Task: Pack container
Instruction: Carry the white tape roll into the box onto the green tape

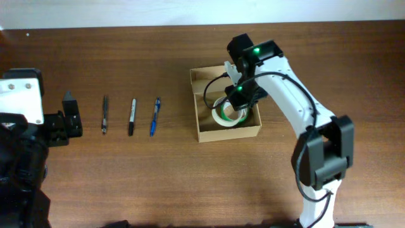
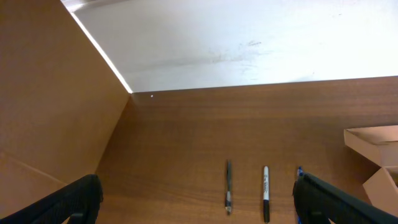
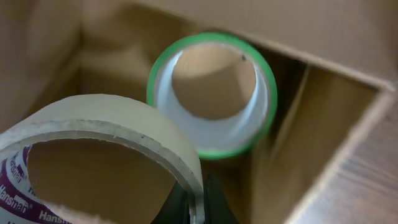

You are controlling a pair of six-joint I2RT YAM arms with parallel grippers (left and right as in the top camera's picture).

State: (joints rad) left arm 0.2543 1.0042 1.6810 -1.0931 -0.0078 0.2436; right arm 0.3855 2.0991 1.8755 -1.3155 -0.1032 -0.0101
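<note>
Both jaws of the right gripper (image 3: pixel 196 204) close on the wall of a packing tape roll (image 3: pixel 112 124), cream-coloured, with purple print on its white core. The wall passes between the dark fingers at 6 o'clock in the right wrist view. At 1 o'clock from that roll, and lower, a green-edged tape roll (image 3: pixel 211 93) lies flat on the floor of the container (image 3: pixel 336 118), close to one of its cardboard walls.

From overhead, the right gripper (image 1: pixel 239 96) hangs inside the open container (image 1: pixel 228 133), which stands just right of the middle of the wooden table (image 1: pixel 158 177). The green-edged tape roll (image 1: pixel 229 114) shows in the box's 5 o'clock part. The held roll shows beside it.

At 9 o'clock from the box, three writing tools lie parallel and apart. Nearest is a blue pen (image 1: pixel 154 116), then a black marker (image 1: pixel 132 116), then a dark pen (image 1: pixel 104 114).

Farther toward 9 o'clock, the left gripper (image 1: pixel 71 117) hangs high over the table. In its own wrist view the left gripper (image 2: pixel 205 200) has its fingertips spread wide with nothing between them, and the container (image 2: pixel 373 134) shows at 3 o'clock.
</note>
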